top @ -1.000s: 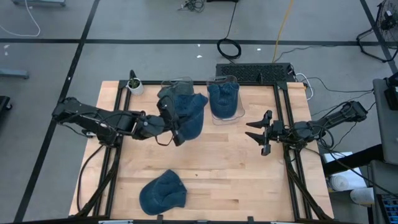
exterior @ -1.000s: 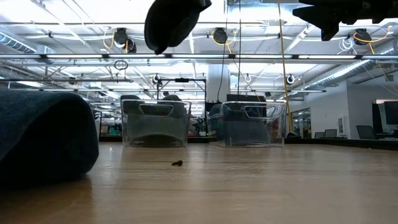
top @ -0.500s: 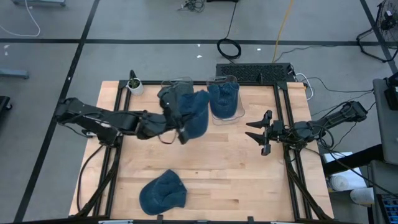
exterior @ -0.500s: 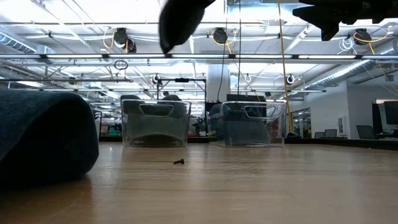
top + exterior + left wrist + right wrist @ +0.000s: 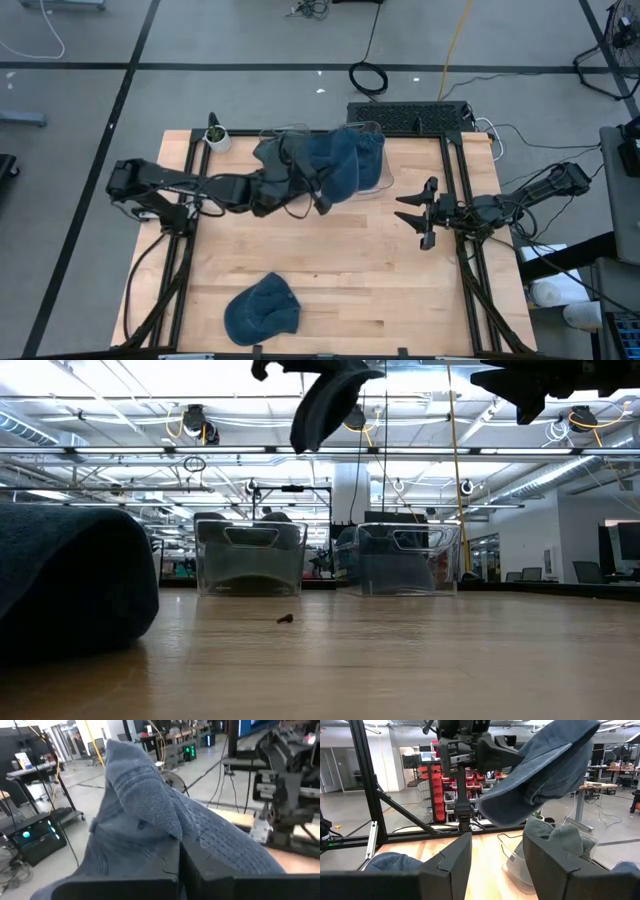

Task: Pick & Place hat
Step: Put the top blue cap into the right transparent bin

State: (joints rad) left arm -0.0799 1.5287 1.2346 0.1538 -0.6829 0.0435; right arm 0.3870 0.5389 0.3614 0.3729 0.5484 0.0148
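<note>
the left claw (image 5: 318,195) is clenched on a blue knit hat (image 5: 335,168) and holds it raised off the desk (image 5: 360,270), at the desk's 12 o'clock side. seen from above, the hat hangs over the gap between two clear plastic bins and overlaps the right-hand bin (image 5: 375,175), which already has a blue hat in it (image 5: 570,837). the left-hand bin (image 5: 250,557) sits just beside it, toward 11 o'clock, and whether it holds anything cannot be told. in the low view the held hat (image 5: 330,400) dangles high above both bins, touching neither. in the left wrist view the knit fabric (image 5: 165,815) is pinched between the dark fingers (image 5: 200,870) and drapes over them.

another blue hat (image 5: 262,308) lies flat on the desk near the 6 o'clock edge, well apart from the bins. a small dark speck (image 5: 286,619) lies on the wood in front of the left-hand bin. a small potted plant (image 5: 217,135) stands at the desk's 11 o'clock corner.

the right claw (image 5: 418,213) hovers at the 3 o'clock side of the desk, released, its fingers (image 5: 450,865) spread with nothing between them, pointing toward the held hat.
</note>
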